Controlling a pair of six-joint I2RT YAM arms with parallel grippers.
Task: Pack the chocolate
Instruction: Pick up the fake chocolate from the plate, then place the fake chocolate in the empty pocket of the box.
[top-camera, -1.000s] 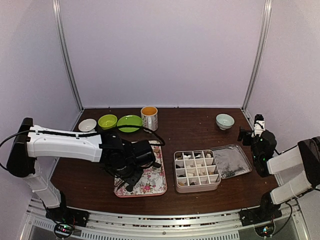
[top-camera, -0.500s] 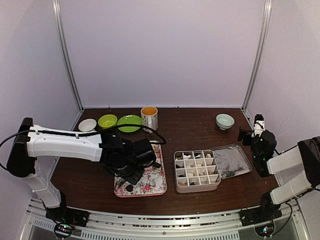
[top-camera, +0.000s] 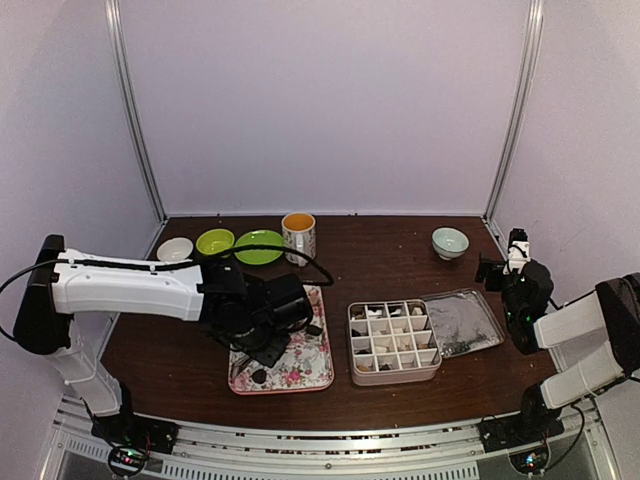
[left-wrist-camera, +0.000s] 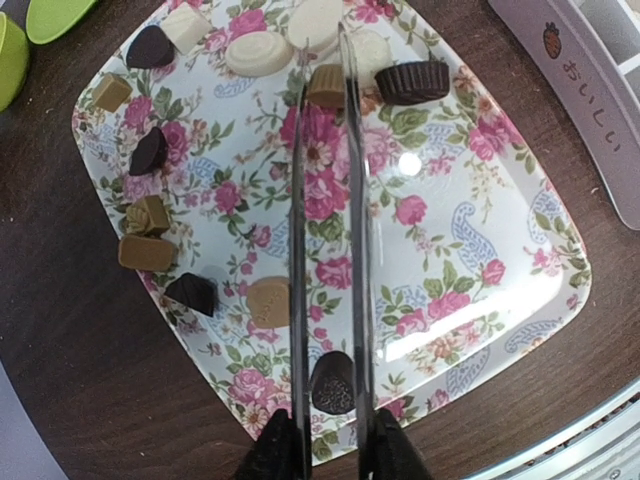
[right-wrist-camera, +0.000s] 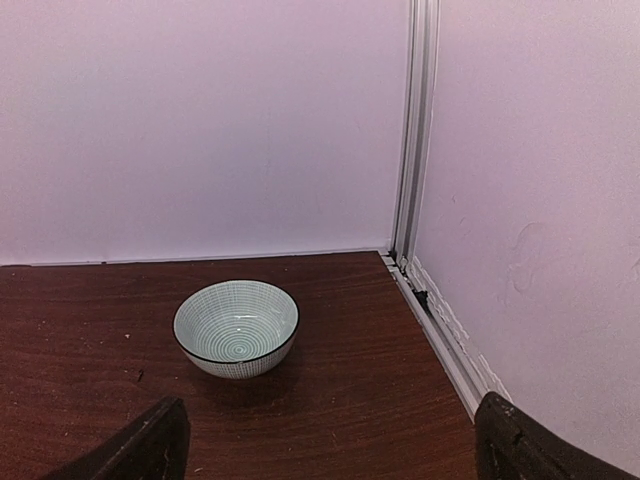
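Appearing most clearly in the left wrist view, tongs (left-wrist-camera: 297, 300) flank tan chocolate (left-wrist-camera: 325, 85).

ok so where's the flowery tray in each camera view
top external: floral tray left of centre, low in the picture.
left wrist: fills most of the picture, chocolates on it.
right wrist: not in it.
shared landmark: the divided box, right of the tray from above, top-right corner in the left wrist view.

Left tool (left-wrist-camera: 335, 455) stretched forward, pinched narrow, right tool (right-wrist-camera: 330, 450) spread wide
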